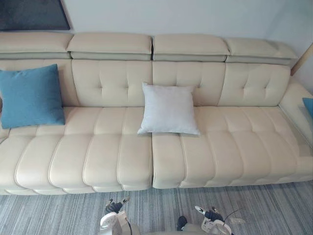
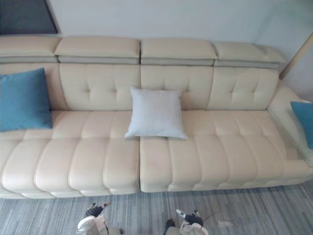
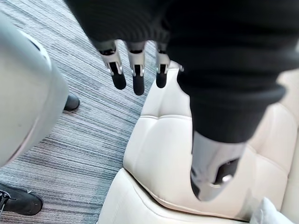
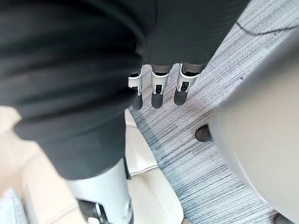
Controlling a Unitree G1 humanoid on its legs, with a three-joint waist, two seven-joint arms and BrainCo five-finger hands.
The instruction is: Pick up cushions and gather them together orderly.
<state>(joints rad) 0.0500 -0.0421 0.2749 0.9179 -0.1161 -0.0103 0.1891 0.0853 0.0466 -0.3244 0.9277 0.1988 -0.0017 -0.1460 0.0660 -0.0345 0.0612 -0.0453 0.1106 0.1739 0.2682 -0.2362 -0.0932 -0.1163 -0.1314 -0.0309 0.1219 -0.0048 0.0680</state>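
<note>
We are letting our left hand (image 3: 135,74) hang with its fingers straight and slightly spread, holding nothing, over the grey striped carpet (image 1: 161,205) just beside the front edge of the long cream leather sofa (image 1: 234,147). Our right hand (image 4: 158,93) is hanging the same way, fingers loose and empty, near that same front edge. Ahead of both hands, roughly midway between them, the pale grey-white square fabric cushion (image 1: 168,110) is leaning upright against the sofa's back. Well off to the left hand's side a teal-blue square cushion (image 1: 30,96) is leaning on the back too, and far out past the right hand another blue cushion (image 2: 304,121) is resting at the sofa's end, well apart from the others
</note>
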